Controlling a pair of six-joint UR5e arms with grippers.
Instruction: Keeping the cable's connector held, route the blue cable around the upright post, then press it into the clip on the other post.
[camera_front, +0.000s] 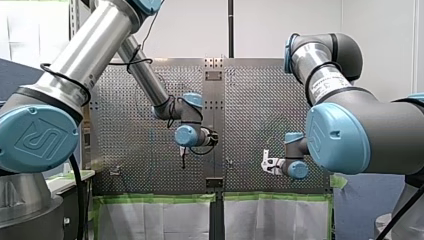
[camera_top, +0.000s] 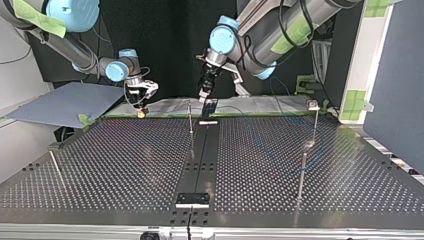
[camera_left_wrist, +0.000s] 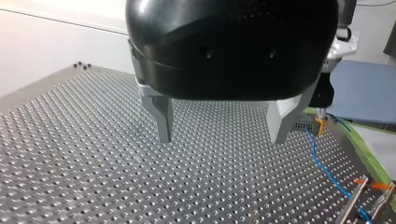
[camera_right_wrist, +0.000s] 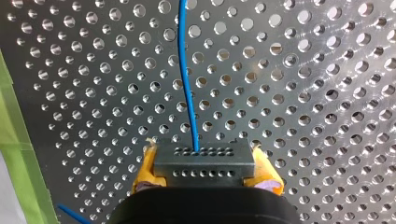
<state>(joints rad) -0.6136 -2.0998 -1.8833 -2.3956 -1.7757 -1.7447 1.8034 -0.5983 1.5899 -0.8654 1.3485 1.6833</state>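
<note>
In the right wrist view my right gripper (camera_right_wrist: 204, 163) is shut on the dark connector (camera_right_wrist: 204, 157), a yellow pad (camera_right_wrist: 144, 171) on each side of it. The blue cable (camera_right_wrist: 187, 84) leaves the connector and runs ahead over the perforated plate. My left gripper (camera_left_wrist: 223, 134) hangs open and empty above the plate. Beside it the blue cable (camera_left_wrist: 322, 163) runs from my right gripper (camera_left_wrist: 321, 100) to a forked clip post (camera_left_wrist: 359, 205). In the top view my right gripper (camera_top: 142, 110) is at the far left and my left gripper (camera_top: 205, 95) near the thin upright post (camera_top: 190, 122).
More thin posts stand on the plate in the top view: two at the right (camera_top: 315, 120) (camera_top: 301, 172) and one at the near left (camera_top: 56, 167). A dark centre rail (camera_top: 200, 150) runs across the table. Green tape (camera_right_wrist: 14, 140) lines the plate's edge.
</note>
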